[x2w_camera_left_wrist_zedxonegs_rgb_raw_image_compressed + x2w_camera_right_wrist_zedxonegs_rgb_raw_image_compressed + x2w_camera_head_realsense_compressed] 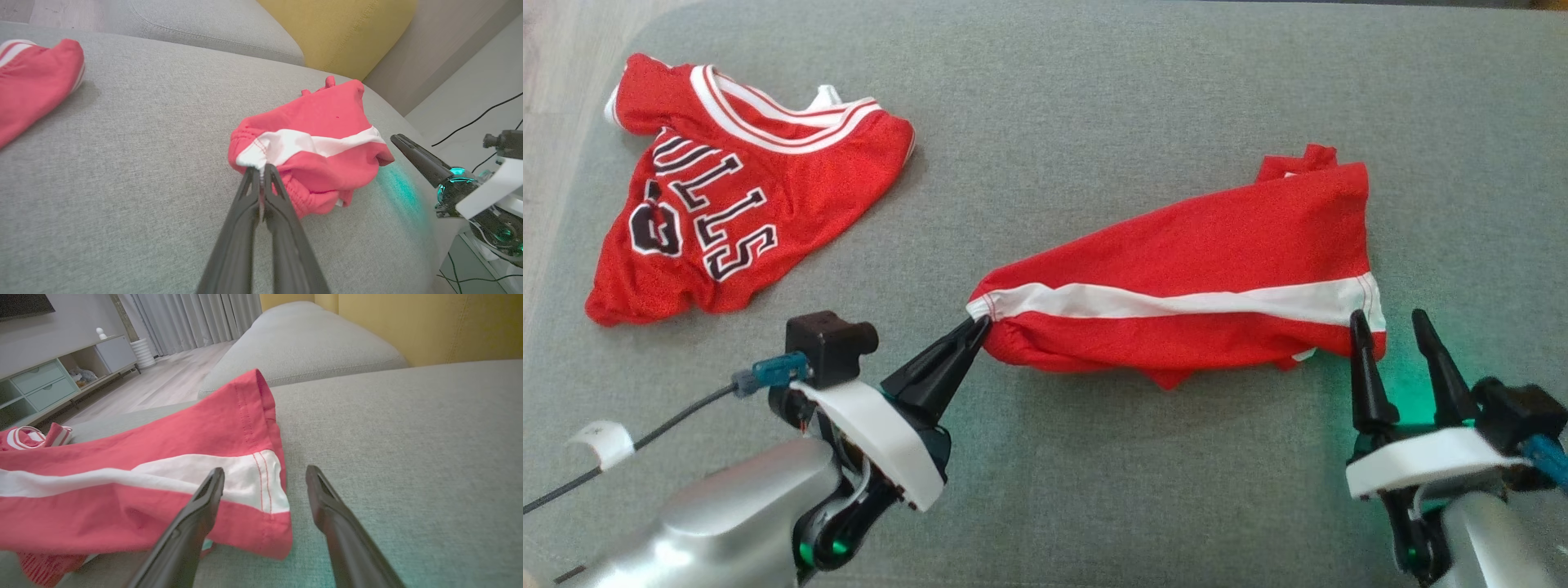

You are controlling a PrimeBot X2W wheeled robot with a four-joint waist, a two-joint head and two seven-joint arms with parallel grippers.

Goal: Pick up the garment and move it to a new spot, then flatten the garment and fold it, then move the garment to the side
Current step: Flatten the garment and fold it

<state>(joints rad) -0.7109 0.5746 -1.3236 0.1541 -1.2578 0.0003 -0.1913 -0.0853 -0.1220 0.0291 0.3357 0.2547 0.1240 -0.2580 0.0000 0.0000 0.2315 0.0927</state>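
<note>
The garment (pixel 1192 253) is a pair of red shorts with a white side stripe, lying stretched out on the grey sofa cushion (pixel 1094 106). My left gripper (pixel 982 322) is shut on its left end, pinching the white stripe at the bunched waistband (pixel 255 157). My right gripper (pixel 1388 318) stands open at the right end. In the right wrist view the hem corner (pixel 269 490) sits between the open fingers (pixel 204 510), one over the fabric, the other over bare cushion. The shorts (pixel 327 118) look crumpled from the left wrist.
A red jersey (pixel 735 204) with white trim and black lettering lies at the cushion's far left. A yellow back cushion (pixel 339 32) stands beyond the seat. The sofa's edge and cables on the floor (pixel 482 118) lie to the right. A TV cabinet (pixel 41 384) stands across the room.
</note>
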